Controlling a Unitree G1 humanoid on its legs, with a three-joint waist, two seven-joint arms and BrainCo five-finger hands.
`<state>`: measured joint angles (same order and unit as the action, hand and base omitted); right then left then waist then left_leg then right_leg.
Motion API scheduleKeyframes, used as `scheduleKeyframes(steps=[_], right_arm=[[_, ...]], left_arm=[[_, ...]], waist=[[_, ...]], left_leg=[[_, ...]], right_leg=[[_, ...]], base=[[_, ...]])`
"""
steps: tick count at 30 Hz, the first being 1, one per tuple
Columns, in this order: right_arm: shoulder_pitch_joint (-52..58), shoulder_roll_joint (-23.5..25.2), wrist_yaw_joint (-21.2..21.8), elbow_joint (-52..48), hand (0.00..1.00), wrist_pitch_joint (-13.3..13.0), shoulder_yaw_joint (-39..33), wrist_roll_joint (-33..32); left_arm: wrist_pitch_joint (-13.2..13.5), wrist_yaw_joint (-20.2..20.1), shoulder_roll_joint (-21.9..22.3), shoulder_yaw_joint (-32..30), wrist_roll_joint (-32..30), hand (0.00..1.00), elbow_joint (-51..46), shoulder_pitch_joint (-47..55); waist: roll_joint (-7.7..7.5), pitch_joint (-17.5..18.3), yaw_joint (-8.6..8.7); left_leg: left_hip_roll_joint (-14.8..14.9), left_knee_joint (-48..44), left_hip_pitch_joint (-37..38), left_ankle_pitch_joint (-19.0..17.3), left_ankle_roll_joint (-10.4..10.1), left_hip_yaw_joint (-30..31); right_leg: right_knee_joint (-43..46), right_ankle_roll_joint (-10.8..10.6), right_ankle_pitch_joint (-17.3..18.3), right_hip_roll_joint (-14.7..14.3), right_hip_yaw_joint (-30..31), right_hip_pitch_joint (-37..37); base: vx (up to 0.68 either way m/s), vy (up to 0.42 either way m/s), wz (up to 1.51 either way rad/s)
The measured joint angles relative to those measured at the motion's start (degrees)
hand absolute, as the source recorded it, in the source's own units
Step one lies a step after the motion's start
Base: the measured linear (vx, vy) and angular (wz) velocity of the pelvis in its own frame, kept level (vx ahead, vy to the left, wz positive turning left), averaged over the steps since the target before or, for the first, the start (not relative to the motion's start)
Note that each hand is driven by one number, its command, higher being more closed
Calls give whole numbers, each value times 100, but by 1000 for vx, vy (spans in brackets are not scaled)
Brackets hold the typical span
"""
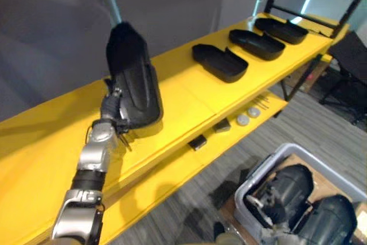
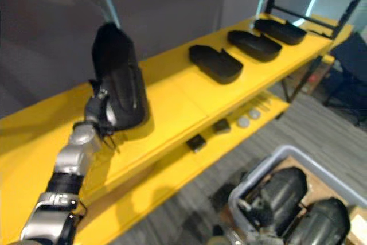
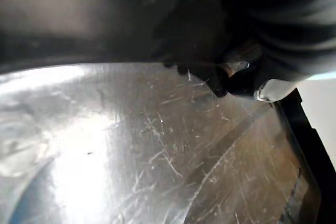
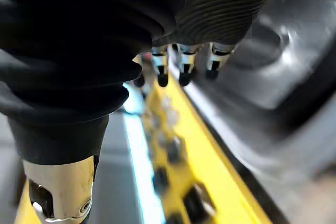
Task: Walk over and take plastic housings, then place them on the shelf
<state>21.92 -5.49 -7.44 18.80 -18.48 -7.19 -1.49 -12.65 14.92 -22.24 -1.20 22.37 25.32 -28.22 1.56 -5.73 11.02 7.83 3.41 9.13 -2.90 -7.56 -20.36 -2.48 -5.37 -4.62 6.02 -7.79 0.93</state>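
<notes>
The left hand [image 1: 114,106] clutched a housing [image 1: 133,78] by its lower end, tilted up over the shelf [image 1: 189,98] at frame left. It probably wanted lowering flat, in line with the laid housings [image 1: 256,44] at upper right. The right hand [image 4: 182,62] hung slack-fingered, empty.

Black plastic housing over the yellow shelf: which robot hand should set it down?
Left: the left robot hand grips the black plastic housing right above a bare stretch of the yellow shelf.
</notes>
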Motion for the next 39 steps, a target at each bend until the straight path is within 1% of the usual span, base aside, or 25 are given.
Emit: scheduleKeyframes(steps=[2,3,4,5,6,7,8,9,10,14,15,17,19,22,25,27,29,31,36,37,39], right_arm=[[52,37,-87,-342,0,-74,-12,-1],[53,74,-157,-645,0,-142,-15,-2],[55,102,-202,-989,0,-161,-19,-2],[56,108,-240,-1144,0,-170,-19,-1],[44,109,-282,-1426,0,-187,-31,-2],[25,107,-310,-1710,0,-208,-65,-2],[21,106,-338,-1846,0,-229,-78,-3],[23,107,-385,-2068,0,-310,-108,-3],[25,105,-404,-2251,0,-326,-142,-3],[4,105,-418,-2661,0,-349,-170,-18],[-50,105,-420,-2838,0,-377,-170,-120],[-69,106,-435,-2984,0,-377,-171,-128],[-127,106,-463,-3166,0,-376,-168,-126],[-227,98,-510,-3365,0,-370,-164,-134],[-272,91,-526,-3419,0,-350,-161,-237],[-317,87,-540,-3419,0,-259,-140,-238],[-329,85,-586,-3419,0,-226,-70,-242],[-364,85,-639,-3420,0,-158,53,-244],[-414,85,-648,-3421,0,-143,226,-244],[-418,85,-653,-3421,0,-143,258,-245],[-411,87,-658,-3421,0,-143,276,-246]], left_arm=[[-18,189,63,-1,-41,100,145,-1],[-69,397,80,-2,-76,100,236,-9],[-137,595,91,-9,-111,100,395,-90],[-183,692,93,-21,-139,100,475,-153],[-261,925,97,-41,-271,100,621,-266],[-282,1102,113,-90,-282,100,753,-354],[-291,1183,135,-147,-312,100,798,-377],[-299,1341,197,-288,-324,100,886,-421],[-297,1506,223,-360,-355,100,918,-476],[-296,1840,233,-515,-467,100,1031,-697],[-281,1940,234,-515,-493,100,1031,-751],[-277,2041,234,-532,-490,100,1034,-806],[-275,2111,234,-530,-492,100,1113,-857],[-243,2135,217,-532,-493,100,1176,-1057],[-238,2107,187,-520,-497,100,1184,-1121],[-245,1981,127,-460,-497,100,1211,-1200],[-250,1897,86,-412,-498,100,1218,-1268],[-292,1694,9,-217,-498,100,1217,-1319],[-391,1486,8,-124,-494,100,1247,-1324],[-423,1428,-14,-10,-494,0,1259,-1322],[-453,1341,-16,22,-494,0,1257,-1309]], waist=[[-10,-8,24],[-13,-22,74],[-18,-40,86],[-25,-65,88],[-43,-126,94],[-50,-197,92],[-50,-233,93],[-48,-292,114],[-53,-356,137],[-65,-423,159],[-66,-430,163],[-66,-431,175],[-67,-444,213],[-88,-632,206],[-56,-741,217],[-37,-819,217],[-42,-858,228],[-53,-865,228],[-64,-872,224],[-65,-872,218],[-71,-875,218]], left_leg=[[17,-1,7,-4,-5,-54],[31,-1,6,-7,-10,-70],[44,-1,0,-10,-14,-103],[51,-3,2,-10,-14,-118],[64,-4,23,-10,-14,-153],[73,1,59,-11,-15,-197],[76,2,73,-14,-21,-214],[77,1,75,-18,-26,-219],[76,1,75,-19,-27,-220],[77,-4,18,-28,-37,-247],[72,-6,-44,-29,-37,-259],[73,-11,-70,-29,-37,-276],[74,-27,-70,-32,-36,-284],[93,-213,-135,-133,-21,-281],[93,-214,-136,-138,-19,-283],[99,-227,-141,-138,-19,-282],[108,-308,-205,-173,-22,-263],[126,-397,-271,-207,-20,-237],[126,-402,-223,-211,-20,-232],[130,-440,-226,-241,-10,-230],[132,-510,-237,-282,6,-227]], right_leg=[[1,10,-8,-21,36,-22],[9,12,-9,-38,54,-39],[37,17,-6,-57,99,-83],[42,22,-9,-65,120,-92],[45,29,-14,-83,151,-94],[54,35,-16,-98,187,-93],[60,37,-15,-105,204,-93],[60,37,-15,-110,215,-96],[60,37,-15,-110,218,-98],[65,38,-15,-121,258,-186],[76,42,-19,-121,285,-266],[85,42,-20,-123,299,-299],[85,43,-20,-123,309,-298],[87,43,-20,-111,326,-292],[87,47,-17,-113,332,-297],[88,47,-17,-118,333,-298],[90,47,-18,-116,332,-320],[91,50,-25,-115,325,-338],[91,51,-26,-113,320,-283],[91,51,-26,-109,320,-269],[91,51,-26,-100,321,-253]], base=[[-13,-13,-12],[-16,-20,-15],[-13,-17,-13],[-17,-16,-16],[-14,-13,-16],[-12,-11,-17],[2,-6,-13],[11,-2,-6],[0,0,0],[3,0,-3],[14,2,-7],[10,1,-2],[0,0,0],[-11,0,-1],[-11,-1,-1],[0,0,0],[0,0,0],[5,-3,2],[0,0,0],[0,0,0],[0,0,0]])
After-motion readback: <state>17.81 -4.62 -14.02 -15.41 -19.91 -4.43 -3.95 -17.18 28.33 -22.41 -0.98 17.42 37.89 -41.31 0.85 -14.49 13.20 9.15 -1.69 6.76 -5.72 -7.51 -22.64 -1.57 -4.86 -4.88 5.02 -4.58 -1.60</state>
